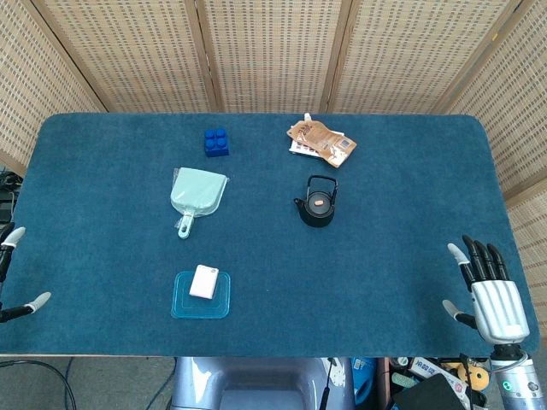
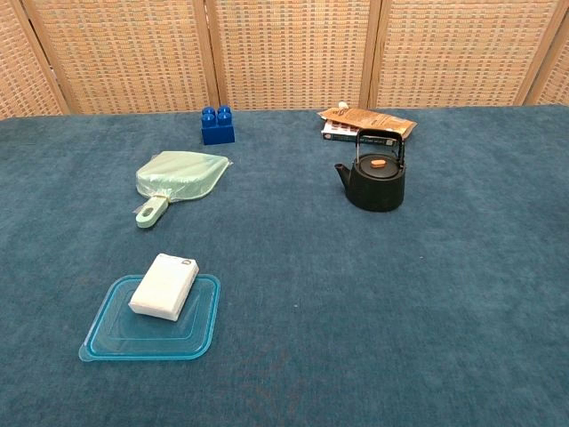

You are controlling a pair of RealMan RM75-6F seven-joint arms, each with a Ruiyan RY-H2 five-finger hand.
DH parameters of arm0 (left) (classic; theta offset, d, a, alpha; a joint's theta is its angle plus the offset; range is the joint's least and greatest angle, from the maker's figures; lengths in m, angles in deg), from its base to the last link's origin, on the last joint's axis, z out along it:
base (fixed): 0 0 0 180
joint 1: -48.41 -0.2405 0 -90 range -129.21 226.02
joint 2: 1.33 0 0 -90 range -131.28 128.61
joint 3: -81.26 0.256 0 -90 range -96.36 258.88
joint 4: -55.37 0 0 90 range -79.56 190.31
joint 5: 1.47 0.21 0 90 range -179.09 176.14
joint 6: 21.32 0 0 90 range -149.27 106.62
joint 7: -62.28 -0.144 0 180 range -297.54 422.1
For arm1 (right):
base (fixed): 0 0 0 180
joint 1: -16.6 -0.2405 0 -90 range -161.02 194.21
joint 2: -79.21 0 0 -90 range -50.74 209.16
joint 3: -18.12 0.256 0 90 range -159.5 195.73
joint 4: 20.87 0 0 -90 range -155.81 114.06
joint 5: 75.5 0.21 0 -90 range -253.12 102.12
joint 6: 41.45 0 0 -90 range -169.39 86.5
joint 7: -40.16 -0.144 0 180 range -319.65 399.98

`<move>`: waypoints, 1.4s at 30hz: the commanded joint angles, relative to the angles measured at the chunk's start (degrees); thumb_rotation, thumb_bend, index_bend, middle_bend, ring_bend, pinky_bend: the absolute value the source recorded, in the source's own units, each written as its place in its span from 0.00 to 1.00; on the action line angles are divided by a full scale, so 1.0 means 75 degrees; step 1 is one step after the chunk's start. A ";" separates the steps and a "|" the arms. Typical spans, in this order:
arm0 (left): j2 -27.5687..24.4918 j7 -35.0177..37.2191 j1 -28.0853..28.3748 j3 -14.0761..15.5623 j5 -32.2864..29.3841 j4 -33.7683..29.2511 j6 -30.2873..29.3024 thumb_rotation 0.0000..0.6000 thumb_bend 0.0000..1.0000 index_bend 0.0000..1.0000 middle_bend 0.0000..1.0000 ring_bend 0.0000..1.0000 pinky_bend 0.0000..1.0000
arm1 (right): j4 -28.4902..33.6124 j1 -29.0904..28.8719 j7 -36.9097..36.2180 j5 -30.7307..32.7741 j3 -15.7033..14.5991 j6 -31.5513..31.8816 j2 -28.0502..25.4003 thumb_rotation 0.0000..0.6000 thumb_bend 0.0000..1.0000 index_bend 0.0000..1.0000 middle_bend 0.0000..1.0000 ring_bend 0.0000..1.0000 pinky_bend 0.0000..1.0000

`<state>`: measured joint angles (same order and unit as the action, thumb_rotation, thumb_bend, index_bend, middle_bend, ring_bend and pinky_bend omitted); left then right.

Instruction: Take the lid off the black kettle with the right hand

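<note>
Blue carpeted table [image 1: 385, 256] before wicker screens [image 1: 273, 51]; right hand [image 1: 489, 286] spread, empty; left hand [image 1: 13, 273] unclear.

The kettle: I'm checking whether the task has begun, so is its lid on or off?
On. The lid sits on the upright black kettle; the right hand is far off.

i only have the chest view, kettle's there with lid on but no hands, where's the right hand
Observer: The right hand is at the table's near right edge, fingers spread, holding nothing.
Operator: and the left
Observer: Only the left hand's fingertips show, at the near left edge.
Operator: anything between right hand and kettle
Observer: No, only bare blue table lies between it and the black kettle.
</note>
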<state>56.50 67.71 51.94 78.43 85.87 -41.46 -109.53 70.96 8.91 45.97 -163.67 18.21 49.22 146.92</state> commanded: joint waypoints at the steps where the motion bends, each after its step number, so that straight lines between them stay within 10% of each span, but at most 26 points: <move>1: -0.0041 -0.0011 -0.0009 0.0015 0.0000 -0.0046 0.0011 1.00 0.11 0.00 0.00 0.00 0.00 | -0.0018 0.0011 -0.0004 -0.0019 0.0023 -0.0013 0.0015 1.00 0.00 0.00 0.00 0.00 0.00; 11: -0.0040 0.0047 -0.0001 -0.0047 -0.0046 -0.0050 -0.0023 1.00 0.11 0.00 0.00 0.00 0.00 | -0.0337 -0.0496 -0.0325 -0.0388 0.0429 -0.0374 0.0408 1.00 0.00 0.04 0.00 0.00 0.00; 16: -0.0007 0.0011 0.0064 -0.0137 -0.0224 -0.0007 0.0080 1.00 0.11 0.00 0.00 0.00 0.00 | 0.0120 -0.1845 -0.0515 -0.0103 0.1348 -0.1784 0.0361 1.00 0.04 0.19 0.00 0.00 0.00; 27: 0.0069 -0.0163 0.0147 -0.0241 -0.0563 0.0062 0.0294 1.00 0.11 0.00 0.00 0.00 0.00 | 0.0610 -0.4301 0.1587 0.3341 0.2947 -0.4614 0.1022 1.00 0.33 0.43 0.00 0.00 0.00; 42: 0.0221 -0.0109 0.0323 -0.0397 -0.1044 0.0365 0.0721 1.00 0.11 0.00 0.00 0.00 0.00 | -0.2525 -0.6559 0.3657 0.6916 0.2997 -0.5400 0.3461 1.00 0.40 0.46 0.00 0.00 0.00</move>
<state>58.05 66.88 54.24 75.50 78.17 -38.85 -104.26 55.79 -37.38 71.04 -114.50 41.03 10.13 169.60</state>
